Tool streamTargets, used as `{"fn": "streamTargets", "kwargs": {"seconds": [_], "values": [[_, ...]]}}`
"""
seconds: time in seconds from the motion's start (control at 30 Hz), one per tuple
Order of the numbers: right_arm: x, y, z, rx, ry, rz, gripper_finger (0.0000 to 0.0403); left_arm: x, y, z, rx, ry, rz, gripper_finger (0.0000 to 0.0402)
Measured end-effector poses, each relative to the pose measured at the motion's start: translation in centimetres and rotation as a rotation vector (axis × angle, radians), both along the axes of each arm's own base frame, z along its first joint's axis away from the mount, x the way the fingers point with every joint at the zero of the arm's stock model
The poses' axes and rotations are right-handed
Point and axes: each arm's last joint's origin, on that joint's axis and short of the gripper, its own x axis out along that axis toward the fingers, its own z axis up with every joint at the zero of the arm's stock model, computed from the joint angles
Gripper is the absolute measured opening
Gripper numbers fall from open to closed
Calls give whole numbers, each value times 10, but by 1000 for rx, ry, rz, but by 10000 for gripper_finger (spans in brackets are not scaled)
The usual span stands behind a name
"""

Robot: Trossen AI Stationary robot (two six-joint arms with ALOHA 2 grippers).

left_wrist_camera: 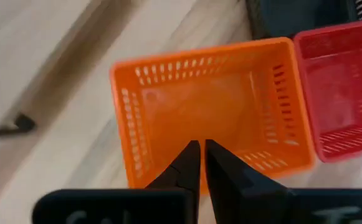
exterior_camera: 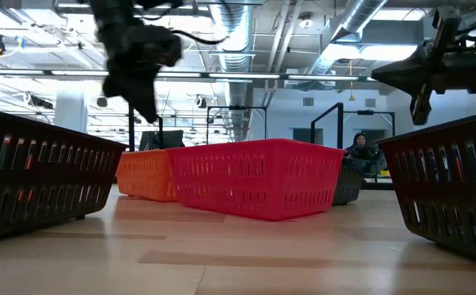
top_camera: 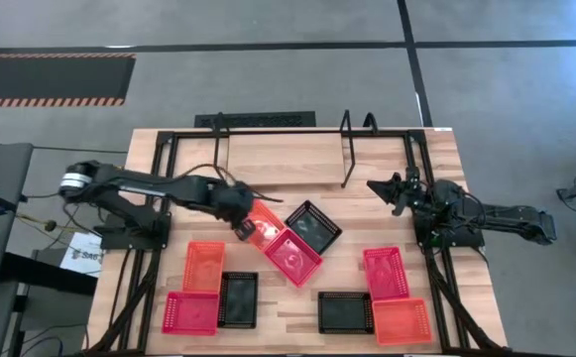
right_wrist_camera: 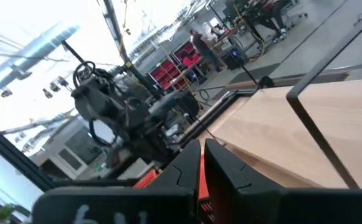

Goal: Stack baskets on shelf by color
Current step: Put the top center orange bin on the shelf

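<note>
An orange basket (top_camera: 264, 219) sits on its base on the table, touching a pinkish-red basket (top_camera: 293, 257), with a black basket (top_camera: 313, 226) just beyond. In the left wrist view the orange basket (left_wrist_camera: 205, 115) lies open side up beside the red one (left_wrist_camera: 342, 93). My left gripper (top_camera: 242, 226) hovers above the orange basket's near-left part, its fingers (left_wrist_camera: 200, 149) shut and empty; in the low view it (exterior_camera: 143, 94) hangs clear above the basket (exterior_camera: 143, 174). My right gripper (top_camera: 391, 188) is shut, empty and raised at the right, near the shelf (top_camera: 283, 159).
More baskets rest on the near part of the table: orange (top_camera: 204, 266), red (top_camera: 190, 312) and black (top_camera: 238, 298) at the left; black (top_camera: 345, 311), red (top_camera: 386, 273) and orange (top_camera: 403, 321) at the right. The shelf's black wire end loops (top_camera: 345, 149) stand upright. A person (exterior_camera: 360, 147) sits far behind.
</note>
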Motion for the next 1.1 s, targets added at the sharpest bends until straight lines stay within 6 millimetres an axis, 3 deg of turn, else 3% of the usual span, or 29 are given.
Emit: {"fn": "streamTargets", "kwargs": {"seconds": [0.3, 0.47, 0.6, 0.8, 1.1], "values": [[-1, 1, 7, -16, -72, 11, 84, 52, 18, 4, 113, 118, -65, 136], [-2, 3, 12, 4, -138, 95, 106, 73, 23, 1, 138, 156, -278, 183], [-4, 6, 22, -32, -231, 186, 118, 80, 23, -5, 183, 201, -526, 190], [-7, 7, 31, -68, -280, 203, 123, 78, 22, -10, 232, 249, -758, 190], [-8, 8, 36, -76, -292, 205, 123, 74, 24, -32, 276, 358, -941, 190]]}}
